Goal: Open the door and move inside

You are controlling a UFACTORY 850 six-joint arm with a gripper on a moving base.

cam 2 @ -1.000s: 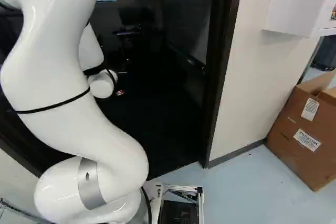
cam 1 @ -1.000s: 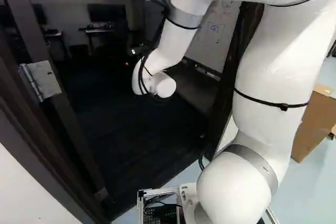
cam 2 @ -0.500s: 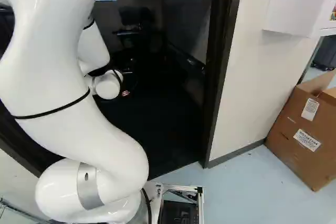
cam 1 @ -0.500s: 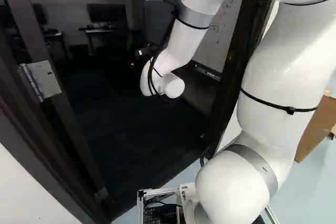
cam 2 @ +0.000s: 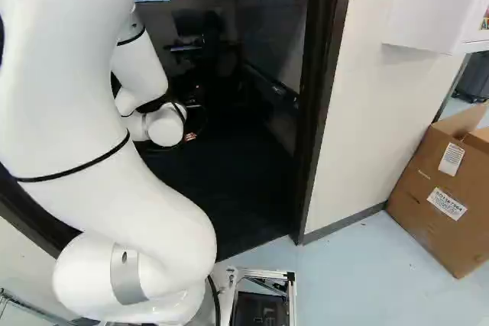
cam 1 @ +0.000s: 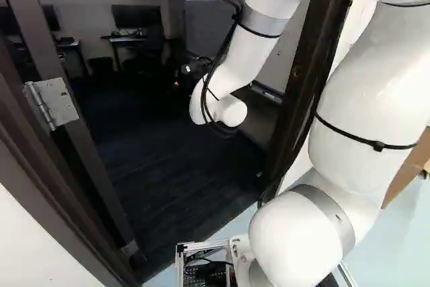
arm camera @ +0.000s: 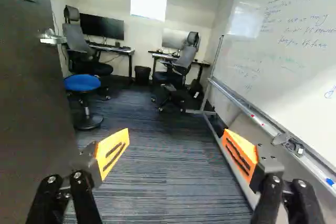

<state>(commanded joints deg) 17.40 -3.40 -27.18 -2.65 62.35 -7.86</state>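
Note:
In the left base view my gripper [cam 1: 177, 83] is mostly lost against the dark room beyond the doorway; a small orange spot shows. The wrist view has the gripper [arm camera: 176, 150] open, its orange pads far apart with nothing between them. The dark door [arm camera: 31, 108] stands swung inward beside one finger, its metal handle [arm camera: 52, 38] farther ahead and apart from the gripper. A hinge [cam 1: 52, 102] shows at the left of the left base view. The door frame [cam 2: 325, 89] stands right of the arm in the right base view.
Carpet [arm camera: 157, 150] runs ahead between the door and a whiteboard [arm camera: 283, 40] on a stand. Deeper inside are a blue stool [arm camera: 82, 83], office chairs, desks and a bin [arm camera: 142, 75]. Outside, a cardboard box [cam 2: 443, 196] sits by the wall [cam 2: 367, 97].
The arm's forearm and wrist have swung to the right in the left base view, and its wrist has shifted right and slightly down in the right base view. The base and doorway have kept their places.

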